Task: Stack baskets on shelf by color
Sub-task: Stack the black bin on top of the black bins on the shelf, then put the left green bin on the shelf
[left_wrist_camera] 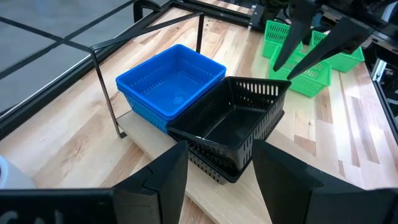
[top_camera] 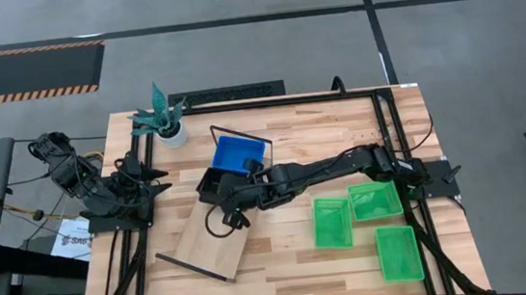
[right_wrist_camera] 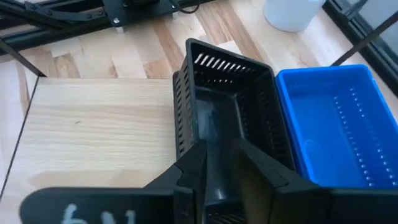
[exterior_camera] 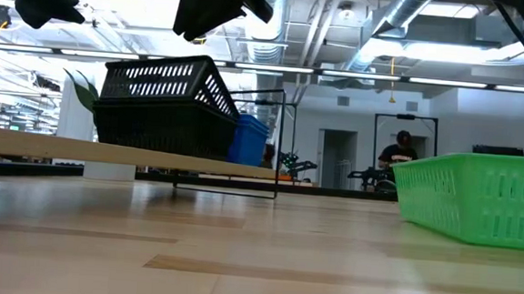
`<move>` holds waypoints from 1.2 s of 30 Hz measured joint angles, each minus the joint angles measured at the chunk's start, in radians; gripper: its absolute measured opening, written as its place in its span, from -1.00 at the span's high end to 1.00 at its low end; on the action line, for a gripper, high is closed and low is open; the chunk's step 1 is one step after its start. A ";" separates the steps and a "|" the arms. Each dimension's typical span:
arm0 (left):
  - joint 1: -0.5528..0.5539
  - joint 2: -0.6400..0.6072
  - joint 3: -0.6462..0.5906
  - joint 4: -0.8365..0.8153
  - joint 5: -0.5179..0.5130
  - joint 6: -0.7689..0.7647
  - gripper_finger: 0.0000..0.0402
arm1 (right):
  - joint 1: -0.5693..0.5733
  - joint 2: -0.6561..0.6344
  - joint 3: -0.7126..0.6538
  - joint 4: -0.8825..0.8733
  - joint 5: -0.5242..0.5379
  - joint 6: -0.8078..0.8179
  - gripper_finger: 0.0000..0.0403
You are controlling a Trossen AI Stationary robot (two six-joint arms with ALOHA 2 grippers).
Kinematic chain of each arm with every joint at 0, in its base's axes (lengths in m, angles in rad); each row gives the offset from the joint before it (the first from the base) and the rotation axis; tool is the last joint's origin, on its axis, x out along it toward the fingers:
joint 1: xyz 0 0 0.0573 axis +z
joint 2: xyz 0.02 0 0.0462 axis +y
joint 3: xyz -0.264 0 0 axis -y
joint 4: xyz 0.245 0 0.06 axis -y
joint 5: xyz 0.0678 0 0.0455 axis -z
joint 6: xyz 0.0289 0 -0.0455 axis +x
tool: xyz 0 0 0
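- The right end effector [right_wrist_camera: 217,168] reaches over the counter's [top_camera: 293,261] middle, fingers parted just above the near wall of the top black basket [right_wrist_camera: 227,106], which sits tilted on the black stack.
- That stack stands on the shelf [top_camera: 209,235], touching the blue baskets [top_camera: 238,154] toward the far edge.
- Three green baskets [top_camera: 375,200] lie near the right edge.
- The left end effector [left_wrist_camera: 214,174] waits at the left edge, fingers apart.

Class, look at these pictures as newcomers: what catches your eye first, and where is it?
The right gripper reaches across the table, its jaws over the wall of a tilted black basket on the shelf, beside a blue basket. Three green baskets lie on the table's right side.
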 joint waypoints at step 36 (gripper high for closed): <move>0.000 0.002 0.000 0.002 0.018 -0.008 0.16 | 0.079 0.060 0.027 -0.210 0.019 0.104 0.50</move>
